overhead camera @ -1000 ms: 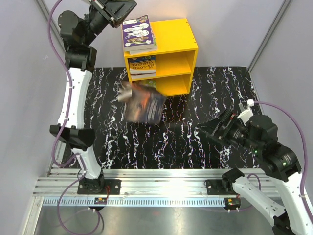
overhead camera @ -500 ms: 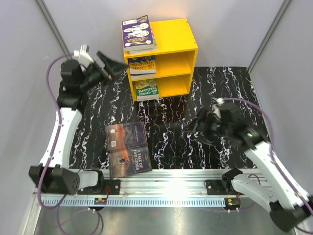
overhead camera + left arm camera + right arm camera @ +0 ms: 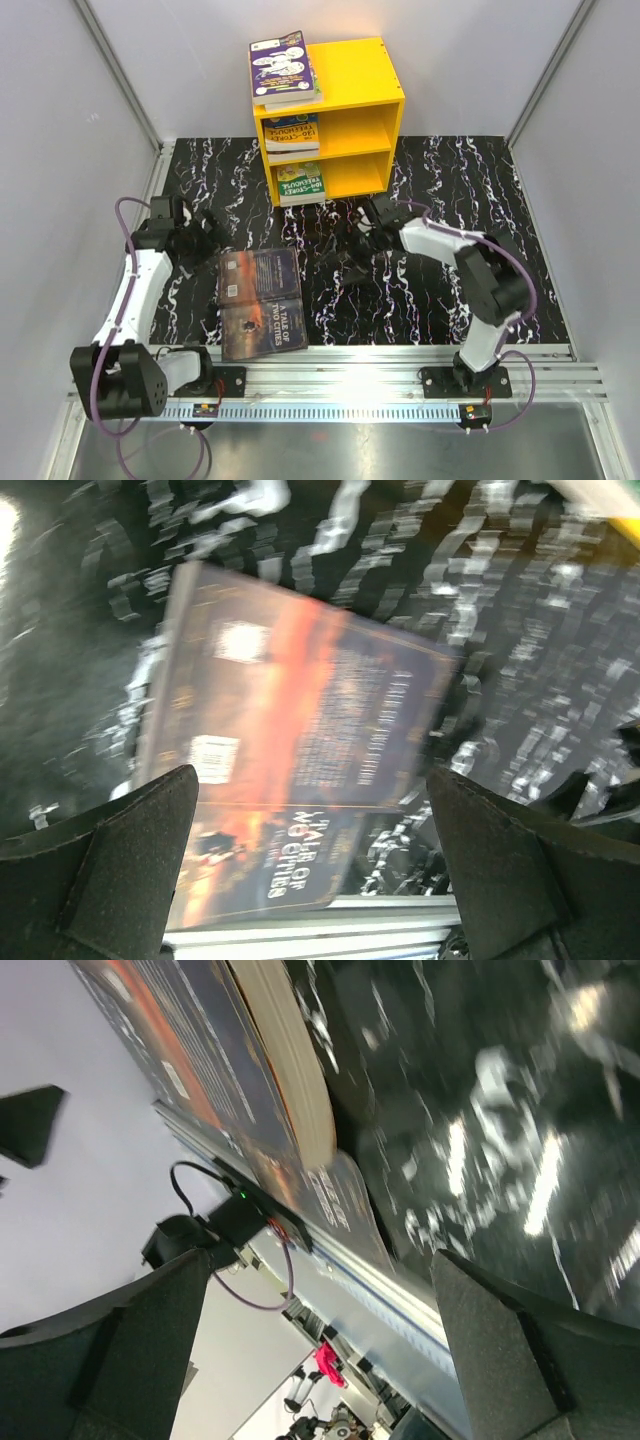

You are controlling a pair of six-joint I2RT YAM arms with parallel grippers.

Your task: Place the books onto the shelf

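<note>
You have a black, white-veined table top (image 3: 450, 180) with the yellow shelf (image 3: 365, 70) standing at its far edge. On the shelf's roof, left end, lies a purple-covered stack (image 3: 280, 62) of books. The upper compartment holds an orange-covered stack (image 3: 291, 133) and the lower a green-covered book (image 3: 300, 182), both flat at the left side. In front of the shelf and to its left, well apart from it, a dark book (image 3: 262, 303) lies splayed open, covers up, on the table top.

Top view bright and sharp, glare on the metal rail (image 3: 340, 372); wrist views motion-blurred.
</note>
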